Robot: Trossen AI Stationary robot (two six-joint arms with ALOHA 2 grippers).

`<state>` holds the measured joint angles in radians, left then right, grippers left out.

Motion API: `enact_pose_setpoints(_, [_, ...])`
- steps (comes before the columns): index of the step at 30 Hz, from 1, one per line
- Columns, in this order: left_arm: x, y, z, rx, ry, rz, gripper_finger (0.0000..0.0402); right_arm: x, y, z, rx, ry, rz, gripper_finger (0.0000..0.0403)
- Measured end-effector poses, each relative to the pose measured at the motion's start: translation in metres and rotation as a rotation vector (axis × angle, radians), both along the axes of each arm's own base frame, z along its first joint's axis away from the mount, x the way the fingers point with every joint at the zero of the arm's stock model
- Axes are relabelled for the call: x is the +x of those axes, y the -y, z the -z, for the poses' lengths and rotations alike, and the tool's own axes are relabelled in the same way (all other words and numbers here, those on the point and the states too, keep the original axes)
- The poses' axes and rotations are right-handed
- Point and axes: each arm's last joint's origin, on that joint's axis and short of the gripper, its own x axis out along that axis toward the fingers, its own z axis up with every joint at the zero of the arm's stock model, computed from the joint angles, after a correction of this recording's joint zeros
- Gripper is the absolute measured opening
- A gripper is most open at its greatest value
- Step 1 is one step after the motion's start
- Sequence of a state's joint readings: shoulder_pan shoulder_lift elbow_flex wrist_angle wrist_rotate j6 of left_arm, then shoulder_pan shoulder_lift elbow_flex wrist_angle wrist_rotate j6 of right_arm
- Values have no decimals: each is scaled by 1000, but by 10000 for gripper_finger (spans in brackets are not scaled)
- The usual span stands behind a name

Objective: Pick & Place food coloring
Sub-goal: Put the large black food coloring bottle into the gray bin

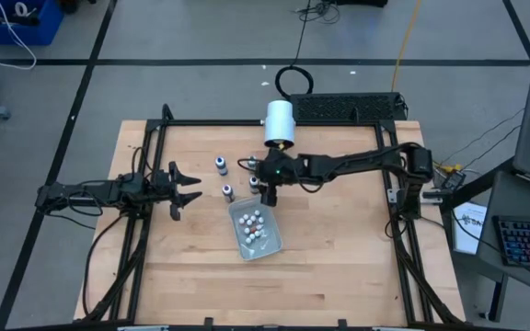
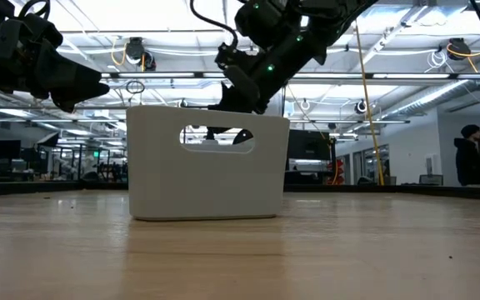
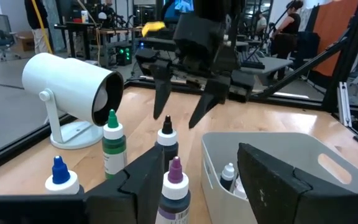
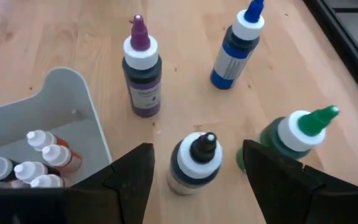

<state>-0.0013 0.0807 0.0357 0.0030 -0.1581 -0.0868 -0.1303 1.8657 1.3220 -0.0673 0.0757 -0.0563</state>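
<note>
Right wrist view: right gripper [image 4: 194,171] hangs open over the black-capped bottle [image 4: 195,163]; purple-capped bottle [image 4: 142,68] at eleven o'clock, possibly untouched.

Low view: the white bin [image 2: 209,162] hides every bottle standing behind it. Right wrist view: the bottles standing in the bin [image 4: 27,163] are cut off at the frame edge. High view: caps of the food coloring [image 1: 221,165] are too small to tell apart by colour.
</note>
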Motion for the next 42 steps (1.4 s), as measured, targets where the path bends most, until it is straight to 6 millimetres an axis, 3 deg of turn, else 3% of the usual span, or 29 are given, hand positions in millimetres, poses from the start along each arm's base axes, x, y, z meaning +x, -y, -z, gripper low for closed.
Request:
enact_pose_setpoints(5, [0, 0, 0, 0, 0, 0, 207, 6, 2, 16, 2, -9, 3, 235])
enact_pose_setpoints(15, [0, 0, 0, 0, 0, 0, 191, 8, 4, 16, -3, 2, 4, 235])
enact_pose_setpoints(27, [0, 0, 0, 1, 0, 0, 209, 5, 13, 18, 1, -21, 30, 235])
enact_pose_setpoints(42, [0, 0, 0, 1, 0, 0, 192, 5, 12, 18, 49, 8, 2, 235])
